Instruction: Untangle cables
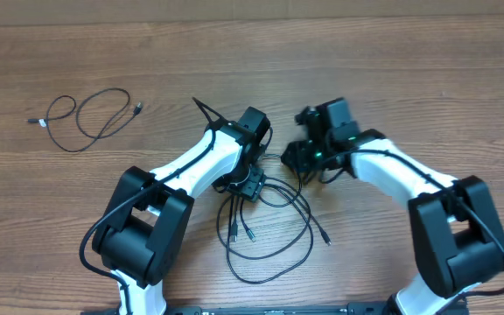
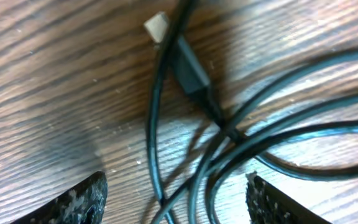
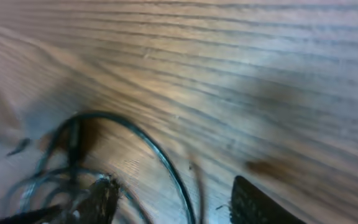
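Two hands: you see both spread apart, gripping nothing.
Left hand (image 2: pixel 176 208): low over the tangled cables (image 1: pixel 269 219), strands lying between its fingers (image 2: pixel 79 199).
Right hand (image 3: pixel 179 205): at the tangle's right edge, one loop in its gap.
Spare cable (image 1: pixel 86 121): far left on the bench (image 1: pixel 427 79), well apart.

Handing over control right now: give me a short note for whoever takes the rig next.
Left gripper: open, low over the tangled cables, strands between its fingers, nothing gripped.
Right gripper: open, at the tangle's right side, one loop between its fingers, not gripped.
Done: one cable lies alone, far left.
Left to do: separate the crossed loops in the middle.
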Controlling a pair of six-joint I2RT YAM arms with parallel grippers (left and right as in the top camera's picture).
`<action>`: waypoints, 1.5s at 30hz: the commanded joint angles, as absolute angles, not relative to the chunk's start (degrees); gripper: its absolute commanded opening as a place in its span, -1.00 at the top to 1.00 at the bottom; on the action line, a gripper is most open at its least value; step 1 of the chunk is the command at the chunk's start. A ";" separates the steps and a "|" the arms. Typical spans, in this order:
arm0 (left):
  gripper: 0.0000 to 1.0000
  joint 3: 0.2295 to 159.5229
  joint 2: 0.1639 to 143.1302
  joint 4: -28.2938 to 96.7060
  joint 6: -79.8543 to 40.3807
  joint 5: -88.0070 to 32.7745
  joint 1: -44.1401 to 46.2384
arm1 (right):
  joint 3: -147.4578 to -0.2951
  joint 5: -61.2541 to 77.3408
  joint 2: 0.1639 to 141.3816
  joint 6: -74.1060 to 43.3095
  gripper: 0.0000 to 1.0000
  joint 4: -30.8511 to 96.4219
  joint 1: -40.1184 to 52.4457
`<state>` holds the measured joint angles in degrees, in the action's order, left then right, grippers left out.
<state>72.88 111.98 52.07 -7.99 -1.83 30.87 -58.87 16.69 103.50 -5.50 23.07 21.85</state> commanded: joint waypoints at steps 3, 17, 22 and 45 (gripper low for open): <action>-0.43 73.25 112.79 51.72 -12.29 0.19 30.13 | -59.53 6.46 104.57 -4.54 -0.01 23.11 25.74; -0.43 70.24 112.81 42.87 -11.90 -1.61 30.02 | -58.57 15.29 109.30 -12.43 0.93 33.30 25.76; -0.44 70.13 112.81 34.00 -11.29 6.70 30.00 | -58.57 23.29 109.30 -12.43 0.92 40.53 25.82; -0.86 99.98 112.38 69.54 -13.65 3.90 28.42 | -70.19 14.55 107.98 -16.53 -0.33 50.59 20.38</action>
